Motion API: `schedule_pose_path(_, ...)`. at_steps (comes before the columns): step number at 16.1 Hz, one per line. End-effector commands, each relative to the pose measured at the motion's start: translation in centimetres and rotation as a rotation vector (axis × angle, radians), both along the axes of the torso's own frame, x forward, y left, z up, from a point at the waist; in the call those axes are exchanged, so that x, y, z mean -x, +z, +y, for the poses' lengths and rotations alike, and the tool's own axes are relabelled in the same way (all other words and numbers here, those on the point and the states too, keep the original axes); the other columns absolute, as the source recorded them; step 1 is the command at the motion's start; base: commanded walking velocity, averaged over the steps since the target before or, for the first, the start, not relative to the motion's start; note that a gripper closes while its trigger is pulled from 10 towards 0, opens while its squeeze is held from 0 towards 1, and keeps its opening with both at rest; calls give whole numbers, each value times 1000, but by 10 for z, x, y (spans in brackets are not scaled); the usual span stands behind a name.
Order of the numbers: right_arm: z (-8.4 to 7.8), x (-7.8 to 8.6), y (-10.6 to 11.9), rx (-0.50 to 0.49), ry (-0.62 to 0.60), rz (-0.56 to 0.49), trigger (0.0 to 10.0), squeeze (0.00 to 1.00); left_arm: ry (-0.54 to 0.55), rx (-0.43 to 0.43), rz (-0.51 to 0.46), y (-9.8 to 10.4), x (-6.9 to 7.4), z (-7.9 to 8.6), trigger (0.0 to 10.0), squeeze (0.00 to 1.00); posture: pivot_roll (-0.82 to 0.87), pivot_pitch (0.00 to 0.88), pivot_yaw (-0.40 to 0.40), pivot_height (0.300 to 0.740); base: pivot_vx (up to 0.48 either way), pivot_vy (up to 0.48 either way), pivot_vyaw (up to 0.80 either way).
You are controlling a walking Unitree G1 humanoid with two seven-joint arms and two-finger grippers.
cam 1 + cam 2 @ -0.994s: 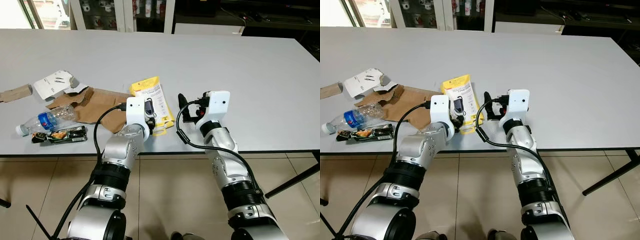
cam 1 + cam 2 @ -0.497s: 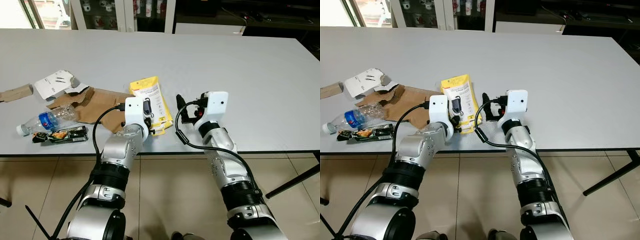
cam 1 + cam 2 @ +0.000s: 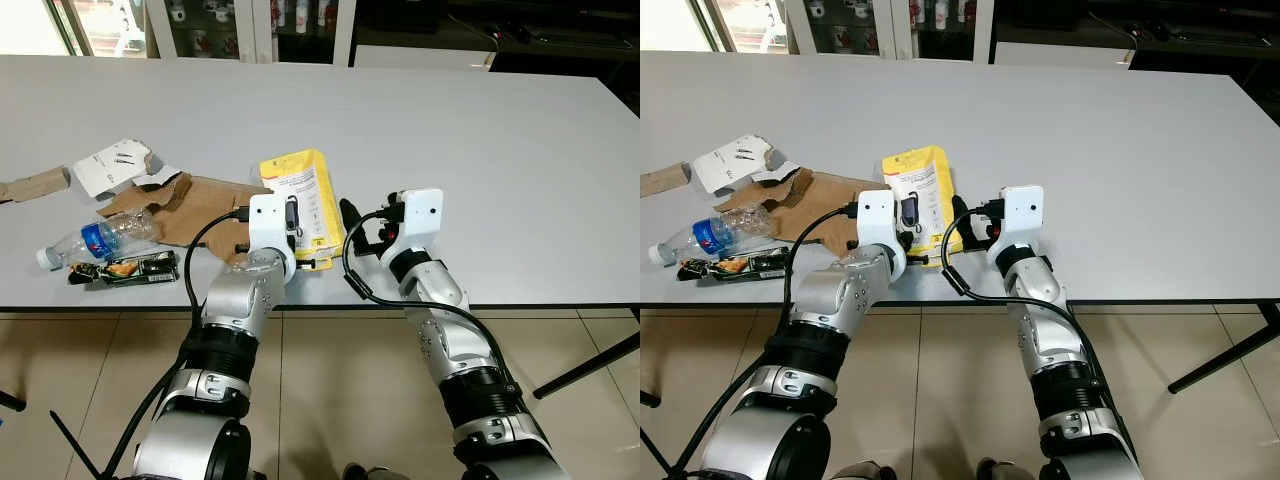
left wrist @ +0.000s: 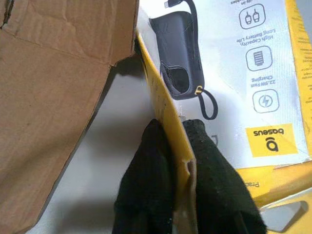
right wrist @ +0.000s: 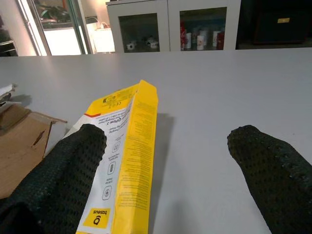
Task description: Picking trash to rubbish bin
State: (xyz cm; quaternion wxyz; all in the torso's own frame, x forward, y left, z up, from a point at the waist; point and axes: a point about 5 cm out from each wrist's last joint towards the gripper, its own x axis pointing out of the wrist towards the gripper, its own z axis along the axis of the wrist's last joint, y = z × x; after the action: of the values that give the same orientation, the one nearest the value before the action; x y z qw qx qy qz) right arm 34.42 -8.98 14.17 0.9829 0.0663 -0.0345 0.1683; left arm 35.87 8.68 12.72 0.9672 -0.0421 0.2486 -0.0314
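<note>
A yellow power-bank package (image 3: 303,195) lies near the table's front edge, its near end lifted and tilted. My left gripper (image 4: 176,130) is shut on the package's left edge, with a black finger on each side of the yellow card. My right gripper (image 3: 360,226) is open just to the right of the package, one finger (image 5: 73,165) beside the package's yellow side wall and the other finger (image 5: 268,165) over bare table. More trash lies to the left: brown torn cardboard (image 3: 190,205), a crushed plastic bottle (image 3: 95,238), a dark snack wrapper (image 3: 125,270) and a torn white box (image 3: 115,165).
The long grey table (image 3: 480,130) stretches bare to the right and back. A small cardboard piece (image 3: 25,187) lies at the far left edge. Glass cabinets (image 5: 146,29) stand behind the table. Tiled floor (image 3: 330,400) lies below the front edge.
The yellow package's near end has risen and tilted in my left gripper. My right gripper has moved left, closer to the package's right side.
</note>
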Motion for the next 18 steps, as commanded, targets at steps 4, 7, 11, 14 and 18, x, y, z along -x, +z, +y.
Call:
schedule_pose_path(4,-4,0,3,-5,-25,-2,10000,0,-21,-36,88,-21,8,-2,10000,0,1,89,-34,740,0,0,0)
schedule_pose_path(7,-17,-4,10,-16,-140,-49,10000,0,-30,-78,41,-18,7,-2,10000,0,4,88,-32,740,0,0,0)
schedule_pose_path(11,-28,-7,19,-31,-200,-81,10000,0,-28,-96,3,-14,5,-1,10000,0,3,86,-33,740,0,0,0)
schedule_pose_path(14,-37,-7,23,-56,-299,-114,10000,0,-53,-86,-153,1,2,-7,10000,0,5,78,-32,740,0,0,0)
schedule_pose_path(18,-46,-12,26,-58,-346,-124,10000,0,-115,-92,-348,26,-4,-20,10000,0,-5,61,-45,740,0,0,0)
